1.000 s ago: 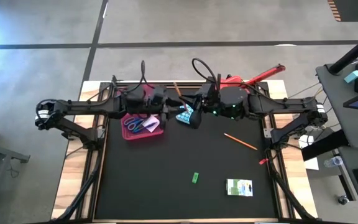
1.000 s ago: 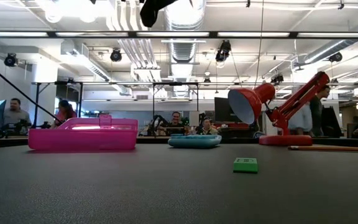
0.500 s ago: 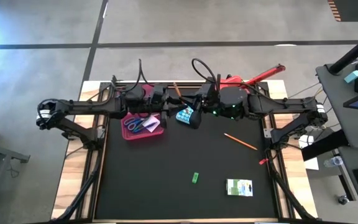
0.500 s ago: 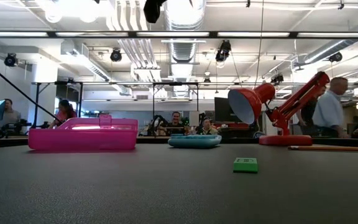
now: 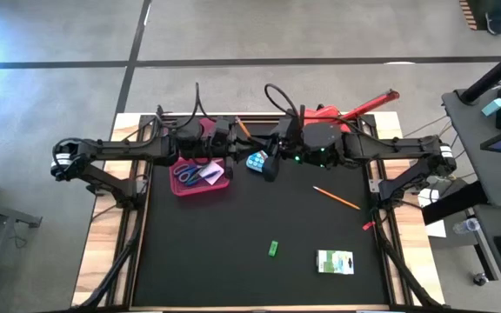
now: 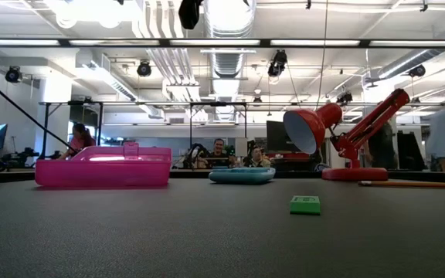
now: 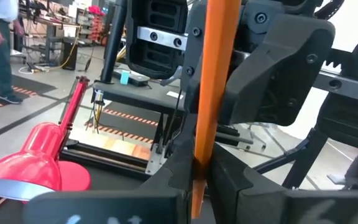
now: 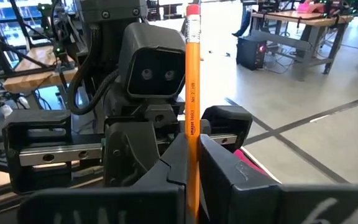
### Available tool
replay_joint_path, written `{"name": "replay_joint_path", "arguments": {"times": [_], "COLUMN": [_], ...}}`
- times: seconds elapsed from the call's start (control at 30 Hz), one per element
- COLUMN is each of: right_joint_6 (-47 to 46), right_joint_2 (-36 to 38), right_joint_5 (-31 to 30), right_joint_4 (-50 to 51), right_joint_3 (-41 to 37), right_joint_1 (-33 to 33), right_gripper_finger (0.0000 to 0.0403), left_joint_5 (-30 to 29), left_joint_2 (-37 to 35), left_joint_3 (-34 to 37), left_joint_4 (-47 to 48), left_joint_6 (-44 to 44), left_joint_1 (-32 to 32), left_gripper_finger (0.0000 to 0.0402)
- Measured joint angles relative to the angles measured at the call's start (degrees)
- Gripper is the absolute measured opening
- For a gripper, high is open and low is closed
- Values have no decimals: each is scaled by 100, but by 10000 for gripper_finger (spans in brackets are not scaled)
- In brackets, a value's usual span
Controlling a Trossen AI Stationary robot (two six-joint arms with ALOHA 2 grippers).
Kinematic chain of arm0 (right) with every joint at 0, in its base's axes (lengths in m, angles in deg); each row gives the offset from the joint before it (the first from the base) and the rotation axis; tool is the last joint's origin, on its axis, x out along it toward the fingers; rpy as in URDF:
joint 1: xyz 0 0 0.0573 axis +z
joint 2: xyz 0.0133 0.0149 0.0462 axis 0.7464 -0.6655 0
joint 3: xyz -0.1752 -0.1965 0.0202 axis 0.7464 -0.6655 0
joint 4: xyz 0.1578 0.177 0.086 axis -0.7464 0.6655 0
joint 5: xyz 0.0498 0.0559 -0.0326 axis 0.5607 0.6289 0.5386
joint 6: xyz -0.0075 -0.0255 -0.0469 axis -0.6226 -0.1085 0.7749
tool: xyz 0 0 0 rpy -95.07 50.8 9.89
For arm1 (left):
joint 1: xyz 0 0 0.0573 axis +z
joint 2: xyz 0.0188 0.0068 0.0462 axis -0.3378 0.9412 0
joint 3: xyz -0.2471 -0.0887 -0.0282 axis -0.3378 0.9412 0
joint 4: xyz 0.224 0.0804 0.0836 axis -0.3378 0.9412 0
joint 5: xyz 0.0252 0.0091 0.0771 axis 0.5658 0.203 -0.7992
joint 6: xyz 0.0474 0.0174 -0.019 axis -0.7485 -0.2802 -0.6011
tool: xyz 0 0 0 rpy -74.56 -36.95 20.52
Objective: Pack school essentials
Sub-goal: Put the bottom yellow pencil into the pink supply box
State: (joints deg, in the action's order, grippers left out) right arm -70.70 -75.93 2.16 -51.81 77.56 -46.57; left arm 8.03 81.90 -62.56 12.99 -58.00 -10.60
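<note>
Since the earlier frame the left hand [image 7: 197, 180] has closed from apart onto the orange pencil [image 8: 192, 93], which the right hand [image 8: 191, 168] also clamps, both raised over the bench's [image 5: 233, 261] far edge.

An open-plan robotics lab: exposed ceiling ducts [image 6: 226, 31] and track lights overhead, people at far workstations [image 6: 222, 154], workbenches [image 8: 309, 18] on a polished concrete floor [image 5: 320, 30] with tape lines.
</note>
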Motion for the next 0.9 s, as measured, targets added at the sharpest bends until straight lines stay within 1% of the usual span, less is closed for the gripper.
{"name": "replay_joint_path", "arguments": {"times": [0.1, 0.2, 0.37, 0.47, 0.57, 0.67, 0.77, 0.9], "right_joint_6": [-45, -263, -849, -1286, -1807, -2254, -2666, -3114], "right_joint_2": [82, 175, 267, 265, 264, 270, 270, 270], "right_joint_5": [33, 27, -6, -1, 0, -4, -3, -1], "right_joint_4": [282, 902, 2613, 3801, 4831, 5769, 6561, 7238], "right_joint_3": [0, 105, 590, 872, 1058, 1087, 922, 469], "right_joint_1": [0, -6, -26, -26, -24, -26, -26, -26], "right_gripper_finger": [39, 81, 154, 185, 197, 195, 190, 187], "left_joint_5": [24, 24, 118, 173, 273, 281, 279, 233], "left_joint_2": [2, -7, -7, -21, -31, -39, -44, -59], "left_joint_3": [2, 2, 9, 8, 9, 9, 11, 11], "left_joint_4": [42, 86, 252, 805, 1622, 2631, 3610, 4926], "left_joint_6": [7, 7, 8, 6, -60, -252, -316, -500], "left_joint_1": [-3, 0, 0, 0, 21, 67, 178, 384], "left_gripper_finger": [11, 11, 11, 11, 11, 10, 10, 10]}}
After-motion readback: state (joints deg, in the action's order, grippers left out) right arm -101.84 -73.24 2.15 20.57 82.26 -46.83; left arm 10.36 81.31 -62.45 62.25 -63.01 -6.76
